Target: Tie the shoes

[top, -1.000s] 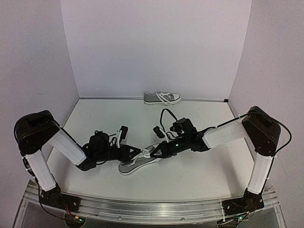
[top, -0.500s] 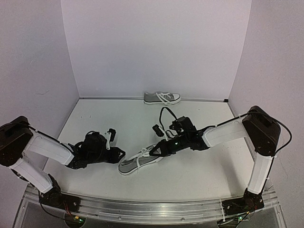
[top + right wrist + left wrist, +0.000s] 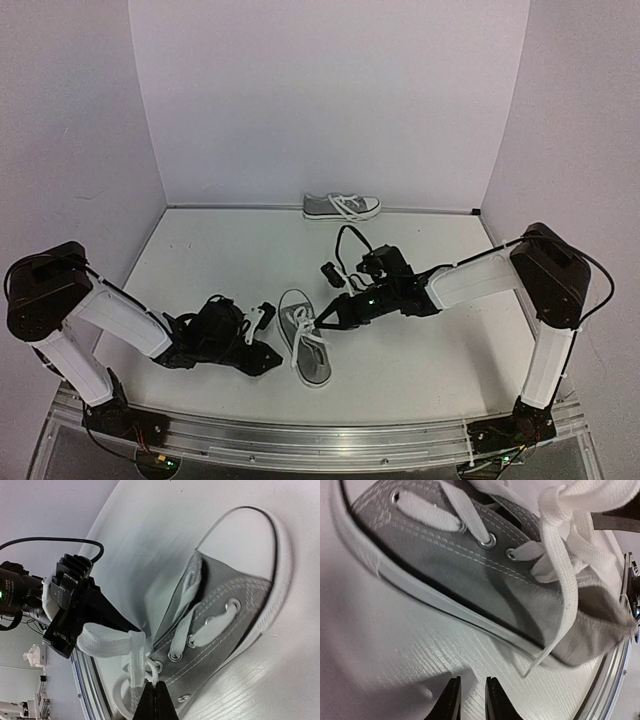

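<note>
One grey shoe (image 3: 306, 348) with white sole lies near the table's front, toe pointing away from the arms. My right gripper (image 3: 321, 325) (image 3: 156, 689) is shut on its white lace (image 3: 131, 655) at the upper eyelets, and a lace loop (image 3: 102, 641) is bunched beside it. My left gripper (image 3: 266, 356) (image 3: 470, 697) rests low on the table just left of this shoe (image 3: 470, 575), jaws a narrow gap apart with nothing between them. A loose lace end (image 3: 559, 630) hangs over the shoe's side. The second shoe (image 3: 342, 207) stands against the back wall.
White walls close in the table on three sides. A metal rail (image 3: 320, 435) runs along the front edge, close behind the near shoe's heel. A black cable (image 3: 348, 245) loops over the right arm.
The near shoe has swung from lying diagonally to pointing its toe away. My left gripper drew back left, then returned beside the shoe and narrowed. The right gripper kept hold of the lace.
</note>
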You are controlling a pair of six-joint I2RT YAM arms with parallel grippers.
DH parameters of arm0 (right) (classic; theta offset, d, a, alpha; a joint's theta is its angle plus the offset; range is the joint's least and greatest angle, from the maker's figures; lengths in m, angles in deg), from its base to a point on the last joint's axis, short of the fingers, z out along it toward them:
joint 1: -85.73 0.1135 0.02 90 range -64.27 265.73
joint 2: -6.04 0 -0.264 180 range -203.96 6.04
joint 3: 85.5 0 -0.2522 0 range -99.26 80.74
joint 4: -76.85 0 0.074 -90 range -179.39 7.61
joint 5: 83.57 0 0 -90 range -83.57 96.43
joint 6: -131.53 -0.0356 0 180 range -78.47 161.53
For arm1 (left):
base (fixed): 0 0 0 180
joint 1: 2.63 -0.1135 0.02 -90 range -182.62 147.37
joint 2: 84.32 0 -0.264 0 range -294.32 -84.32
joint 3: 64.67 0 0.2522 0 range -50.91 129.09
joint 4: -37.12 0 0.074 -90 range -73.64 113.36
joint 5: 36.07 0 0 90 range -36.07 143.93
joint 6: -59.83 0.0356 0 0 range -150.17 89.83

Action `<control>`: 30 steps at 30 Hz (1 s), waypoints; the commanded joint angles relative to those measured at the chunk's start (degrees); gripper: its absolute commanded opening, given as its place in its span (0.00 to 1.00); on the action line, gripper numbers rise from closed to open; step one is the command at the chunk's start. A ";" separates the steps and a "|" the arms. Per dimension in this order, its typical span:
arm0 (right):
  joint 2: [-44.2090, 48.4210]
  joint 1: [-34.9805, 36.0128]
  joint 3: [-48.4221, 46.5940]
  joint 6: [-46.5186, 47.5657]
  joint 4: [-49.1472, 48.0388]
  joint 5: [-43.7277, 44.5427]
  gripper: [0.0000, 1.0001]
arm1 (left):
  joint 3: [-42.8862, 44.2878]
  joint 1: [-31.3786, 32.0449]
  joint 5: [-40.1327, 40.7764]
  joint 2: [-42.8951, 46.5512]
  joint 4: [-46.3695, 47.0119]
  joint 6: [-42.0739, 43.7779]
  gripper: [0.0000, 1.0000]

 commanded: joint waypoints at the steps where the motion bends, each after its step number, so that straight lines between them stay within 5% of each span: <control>1: -0.48 0.37 -1.36 0.99 -0.69 0.05 0.00 | 0.15 -0.29 -0.90 0.95 4.48 0.34 0.18; 11: -1.14 0.36 -1.72 1.05 -0.81 -0.55 0.00 | -2.78 -2.21 5.23 8.06 4.28 0.32 0.28; 30: -0.45 0.34 -1.57 0.77 -0.78 -0.54 0.00 | 2.67 -8.02 3.32 -0.62 7.83 4.01 0.25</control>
